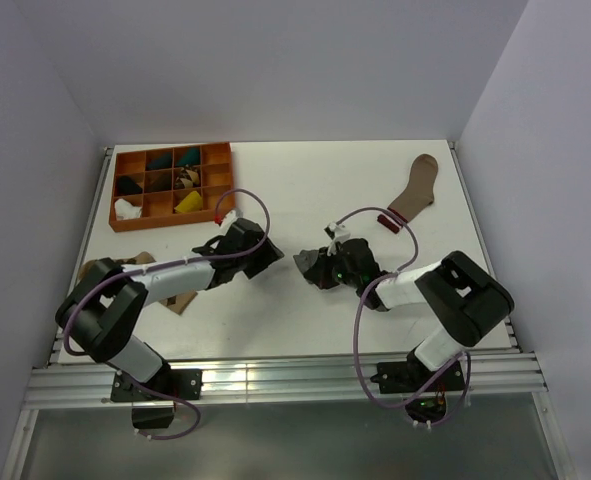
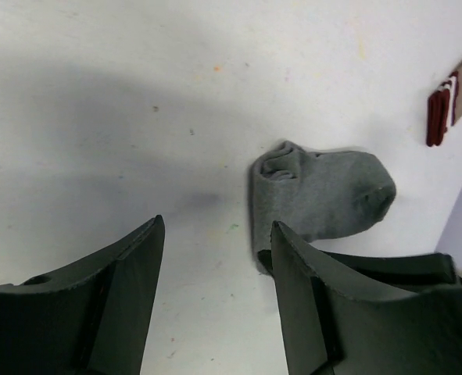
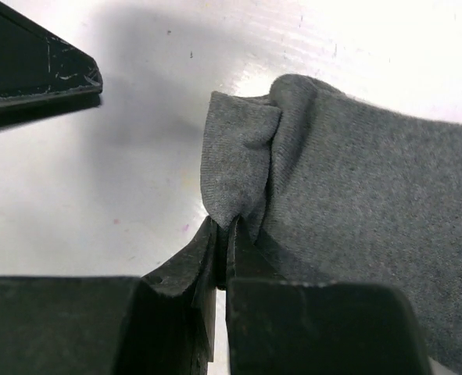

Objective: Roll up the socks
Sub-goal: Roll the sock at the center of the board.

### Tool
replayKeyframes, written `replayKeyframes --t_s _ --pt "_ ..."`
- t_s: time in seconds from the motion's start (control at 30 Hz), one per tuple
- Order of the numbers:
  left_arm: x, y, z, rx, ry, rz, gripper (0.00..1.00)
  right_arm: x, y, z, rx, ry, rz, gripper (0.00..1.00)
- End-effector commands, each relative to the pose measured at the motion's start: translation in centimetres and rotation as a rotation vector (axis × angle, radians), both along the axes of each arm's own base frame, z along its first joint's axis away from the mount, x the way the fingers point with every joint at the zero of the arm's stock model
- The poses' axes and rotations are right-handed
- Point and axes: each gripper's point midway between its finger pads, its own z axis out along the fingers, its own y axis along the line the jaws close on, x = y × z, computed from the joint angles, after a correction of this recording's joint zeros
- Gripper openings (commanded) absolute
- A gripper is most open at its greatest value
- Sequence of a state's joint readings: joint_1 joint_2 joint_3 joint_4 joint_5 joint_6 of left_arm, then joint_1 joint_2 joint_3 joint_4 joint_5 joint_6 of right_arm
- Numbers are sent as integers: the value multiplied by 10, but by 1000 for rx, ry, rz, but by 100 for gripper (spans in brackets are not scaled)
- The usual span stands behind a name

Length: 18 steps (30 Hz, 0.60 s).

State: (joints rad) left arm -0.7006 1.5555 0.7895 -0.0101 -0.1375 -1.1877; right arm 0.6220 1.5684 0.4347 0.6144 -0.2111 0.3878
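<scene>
Black-and-white arms (image 1: 170,276), looping purple cables (image 1: 357,335), matte black jaws.

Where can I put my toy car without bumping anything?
The far middle of the table, between the orange tray and the brown sock, is bare. So is the near middle, between the arms. It is crowded in the centre, where the left gripper and the right gripper meet at the grey sock, and on the left side by the patterned sock.

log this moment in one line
phase: rolling | left gripper: open, empty | right gripper: shut on grey sock edge | sock: lying on table
</scene>
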Motion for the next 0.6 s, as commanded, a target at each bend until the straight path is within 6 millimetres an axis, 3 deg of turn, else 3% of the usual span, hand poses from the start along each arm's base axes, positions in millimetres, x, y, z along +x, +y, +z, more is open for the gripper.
replayKeyframes --t_s 0.0,0.03,0.27,0.57 --pt "9 -22 13 -88 -36 -33 62 -9 15 19 238 83 47 0" --pt "12 -26 15 -92 -42 -39 62 -10 15 12 265 139 29 0" --pt "11 -47 -1 -54 -26 -115 61 -5 2 14 455 239 -23 1" --pt "14 -59 -11 -47 -21 -143 60 -4 -12 -4 495 349 -110 3"
